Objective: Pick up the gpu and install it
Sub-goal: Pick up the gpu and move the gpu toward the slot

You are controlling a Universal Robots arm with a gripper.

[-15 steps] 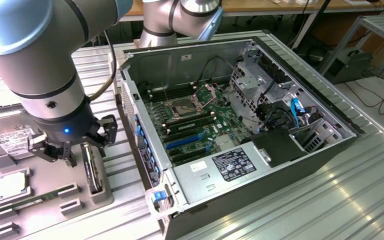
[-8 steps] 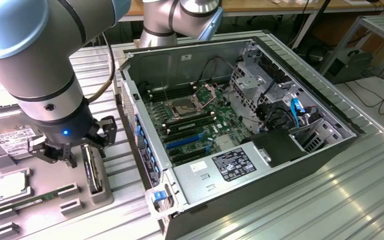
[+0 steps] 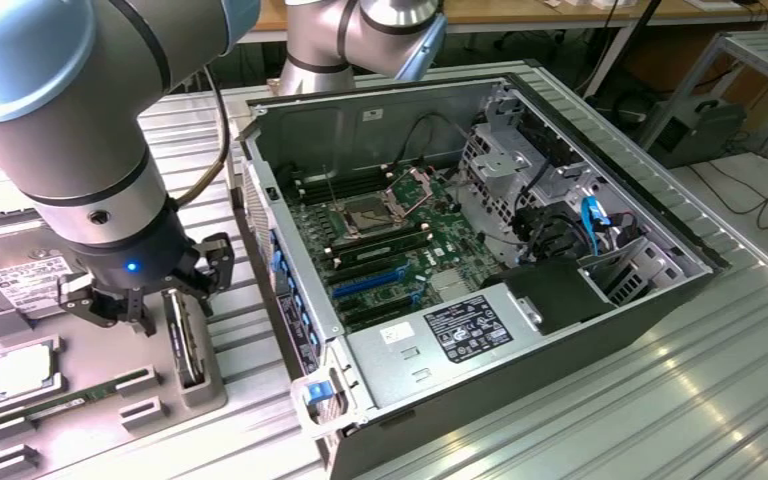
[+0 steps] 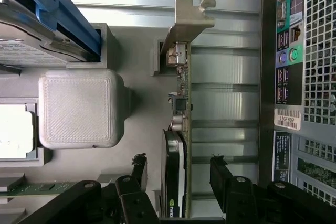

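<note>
Gripper (image 4: pixel 177 159), black and two-fingered, is held spread astride the upright green, black-shrouded, silver-bracketed gpu (image 4: pixel 182 103), at the exterior view's lower left.

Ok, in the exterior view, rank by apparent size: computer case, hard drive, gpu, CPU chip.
1. computer case.
2. hard drive, though partly behind the arm.
3. gpu and CPU chip: too close to call; the gpu stands edge-on, longer but narrower.

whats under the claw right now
The gpu, standing on edge in the gray holder, sits between the fingers of the open claw, apart from both. Its lower edge is hidden down in the holder's slot.
</note>
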